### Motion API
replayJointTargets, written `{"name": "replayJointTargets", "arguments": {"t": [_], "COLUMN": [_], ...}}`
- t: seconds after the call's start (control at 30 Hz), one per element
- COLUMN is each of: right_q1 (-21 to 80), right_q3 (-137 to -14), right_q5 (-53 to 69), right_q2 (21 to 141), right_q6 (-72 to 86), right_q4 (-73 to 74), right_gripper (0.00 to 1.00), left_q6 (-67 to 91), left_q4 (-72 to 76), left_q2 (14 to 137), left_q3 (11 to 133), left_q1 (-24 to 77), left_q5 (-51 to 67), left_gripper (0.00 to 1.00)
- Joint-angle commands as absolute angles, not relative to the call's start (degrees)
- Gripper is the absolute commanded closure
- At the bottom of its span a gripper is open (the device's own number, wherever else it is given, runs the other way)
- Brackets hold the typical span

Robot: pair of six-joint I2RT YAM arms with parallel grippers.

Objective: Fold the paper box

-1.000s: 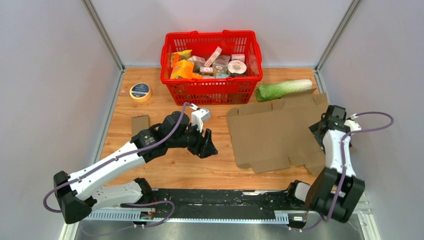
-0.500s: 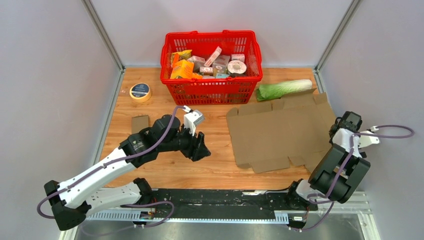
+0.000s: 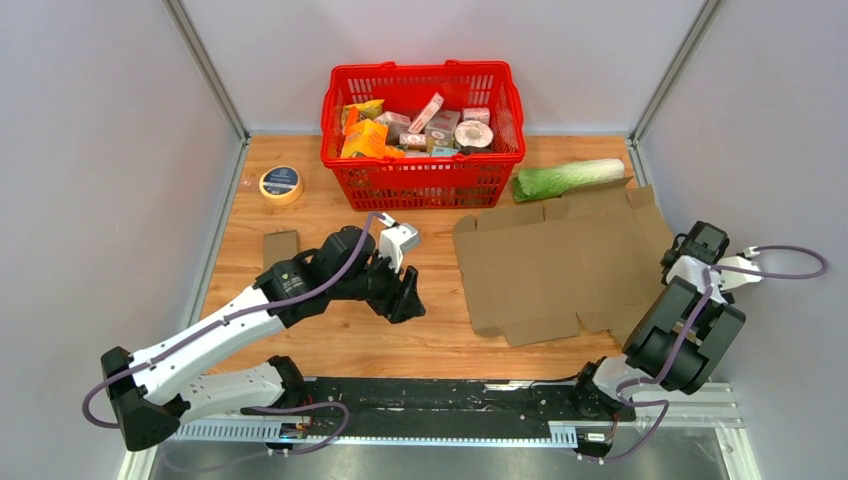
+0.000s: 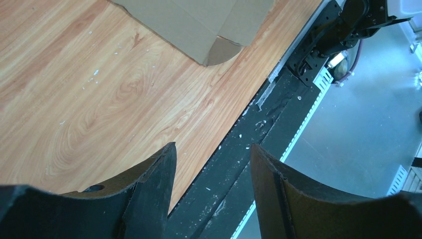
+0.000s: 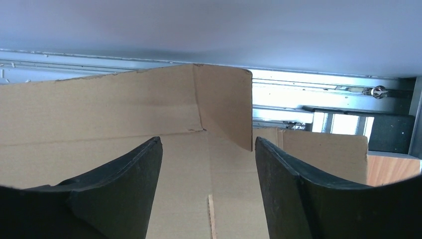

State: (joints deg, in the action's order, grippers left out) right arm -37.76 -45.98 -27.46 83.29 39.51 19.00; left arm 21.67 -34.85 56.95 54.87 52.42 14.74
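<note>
Cardboard box blank (image 3: 560, 265) lay flat on the table's (image 3: 330, 200) right half; with the right gripper (image 5: 207, 149) unclenched at its right-edge flap (image 5: 221, 104) and the left gripper (image 4: 213, 149) likewise parted, empty over bare wood, folding well probably meant pinching that flap squarely first.

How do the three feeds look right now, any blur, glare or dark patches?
Top external: evenly lit and sharp, with only soft shadows on the table. Left wrist: the wood grain is crisp; the left fingers are dark and soft-edged close to the lens. Right wrist: the cardboard is reasonably clear, the right fingers are near-black, and the background is washed bright.
</note>
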Motion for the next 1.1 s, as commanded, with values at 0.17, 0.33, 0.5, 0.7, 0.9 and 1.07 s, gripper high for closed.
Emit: {"name": "replayJointTargets", "arguments": {"t": [0.17,0.33,0.5,0.7,0.9,1.07], "right_q1": [-40.6,-40.61,-40.08,-25.41,-23.03,-22.94], "right_q3": [-49.3,-51.24,-50.45,-52.73,-59.83,-73.71], "right_q5": [-31.03,-30.06,-29.19,-43.05,-32.46,-15.16], "right_q2": [85.68,88.33,86.58,69.81,50.29,44.4], "right_q6": [40.52,38.76,36.74,37.18,26.99,16.47], "right_q4": [18.2,17.58,16.6,31.08,34.7,36.31], "right_gripper": [0.3,0.63,1.0,1.0,1.0,1.0], "left_q6": [20.65,20.04,20.13,21.62,22.94,25.14], "left_q4": [-34.98,-35.42,-35.51,-35.86,-36.39,-35.69], "left_q2": [54.93,55.54,55.72,53.7,51.6,50.1], "left_q3": [57.66,58.53,58.71,61.16,66.08,70.83], "left_q1": [52.56,52.56,52.56,51.95,50.98,50.27], "left_q5": [15.82,16.0,14.25,8.01,3.17,2.37], "left_gripper": [0.36,0.36,0.36,0.34,0.34,0.34]}}
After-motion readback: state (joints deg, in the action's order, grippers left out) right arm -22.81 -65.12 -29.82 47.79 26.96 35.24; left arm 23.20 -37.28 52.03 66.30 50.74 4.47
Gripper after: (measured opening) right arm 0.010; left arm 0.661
